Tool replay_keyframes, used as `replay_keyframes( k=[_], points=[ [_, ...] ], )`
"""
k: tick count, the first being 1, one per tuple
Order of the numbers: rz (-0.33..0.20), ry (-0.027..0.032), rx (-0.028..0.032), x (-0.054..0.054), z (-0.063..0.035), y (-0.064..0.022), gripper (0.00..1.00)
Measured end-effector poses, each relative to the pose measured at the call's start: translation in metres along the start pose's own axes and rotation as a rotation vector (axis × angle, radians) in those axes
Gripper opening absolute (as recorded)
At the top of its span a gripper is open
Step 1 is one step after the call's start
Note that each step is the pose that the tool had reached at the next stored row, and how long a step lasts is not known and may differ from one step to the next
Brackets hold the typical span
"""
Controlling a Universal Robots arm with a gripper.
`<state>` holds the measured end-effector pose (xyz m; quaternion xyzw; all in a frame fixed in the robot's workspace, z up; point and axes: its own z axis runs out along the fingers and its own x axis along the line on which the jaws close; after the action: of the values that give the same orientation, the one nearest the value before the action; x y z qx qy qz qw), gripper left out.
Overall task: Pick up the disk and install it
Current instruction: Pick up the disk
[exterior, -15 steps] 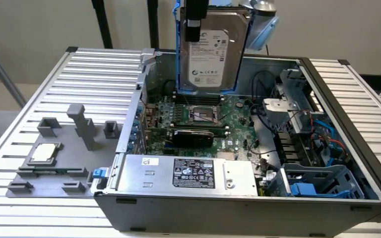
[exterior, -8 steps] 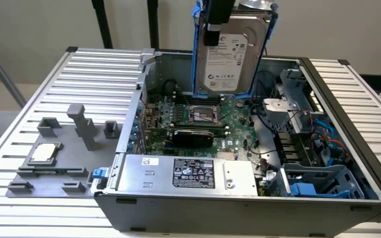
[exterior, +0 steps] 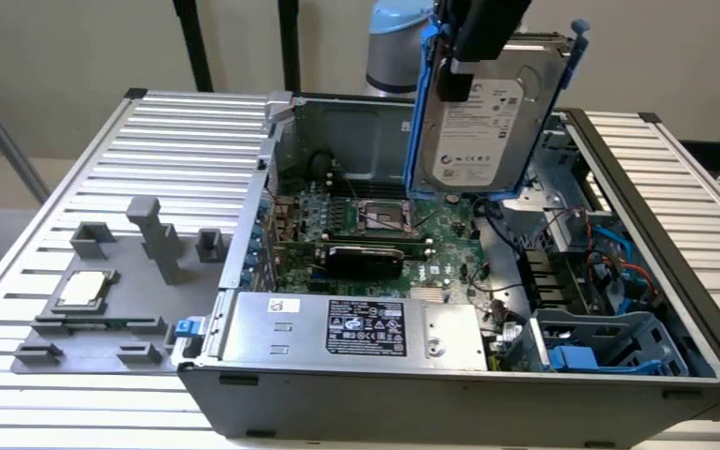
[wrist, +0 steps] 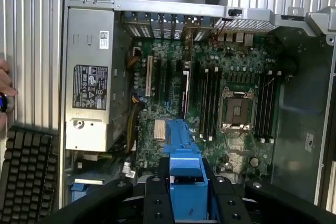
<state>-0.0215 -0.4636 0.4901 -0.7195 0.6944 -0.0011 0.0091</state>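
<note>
The disk (exterior: 479, 131), a silver-grey drive with a white label in blue carrier rails, hangs upright above the open computer case (exterior: 460, 398), over the motherboard's far side. My gripper (exterior: 482, 42) is shut on its upper edge. In the wrist view the disk's blue carrier (wrist: 184, 163) sticks out between my black fingers (wrist: 155, 199), with the motherboard (wrist: 210, 98) below it.
A blue drive cage (exterior: 604, 345) sits in the case's near corner at the exterior view's right. The silver power supply (exterior: 353, 328) lies along the case front. A grey fixture holds a small square chip (exterior: 86, 286). A keyboard (wrist: 26, 177) and a person's hand (wrist: 4, 90) lie beside the case.
</note>
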Motion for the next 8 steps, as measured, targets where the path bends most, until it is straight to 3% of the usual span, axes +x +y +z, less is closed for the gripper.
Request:
replay_keyframes(
  k=[4,8],
  points=[
    [0.0,0.0,-0.0002,0.01,0.0005,-0.0154,0.0],
    [0.0,-0.0001,-0.0015,0.024,0.0008,-0.0246,0.0]
  ],
)
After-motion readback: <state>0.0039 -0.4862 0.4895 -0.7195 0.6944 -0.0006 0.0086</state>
